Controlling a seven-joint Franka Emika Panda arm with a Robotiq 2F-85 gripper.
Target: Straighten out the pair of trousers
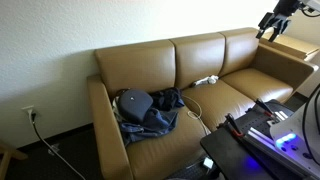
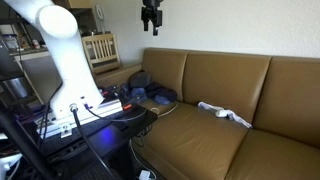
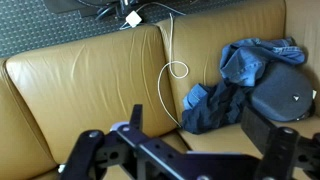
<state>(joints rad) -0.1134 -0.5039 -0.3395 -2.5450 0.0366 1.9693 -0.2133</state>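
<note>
In an exterior view, the trousers [image 1: 152, 115] are seen crumpled in a dark blue heap on the end seat of the tan leather bench [image 1: 240, 95], close against the armrest at that end. A dark grey rounded object [image 1: 135, 100], possibly a cushion or a bag, is laid on top of them towards the backrest. A white cloth [image 1: 205, 80] is draped over the middle seat, near the rear edge. The end effector [image 1: 270, 27] is held high above the bench, near the seam between the middle seat and the trousers' seat.

In an exterior view, the end effector [image 2: 151, 18] is shown hanging in the air above the backrest, with nothing gripped in it. The trousers [image 2: 152, 96] are found at the far end of the bench [image 2: 200, 140], beside the corner nearest the white robot arm [image 2: 60, 50]. The white cloth [image 2: 225, 113] is spread across the middle seat.

In the wrist view, the end effector [image 3: 185, 152] is seen along the lower edge, its jaws spread wide and released, with nothing between them. The trousers [image 3: 232, 85] are bunched on the seat of the bench [image 3: 80, 90] towards one end, touching the dark grey rounded object [image 3: 285, 95]. The white cable [image 3: 172, 65] is looped along the seam between two cushions.
</note>
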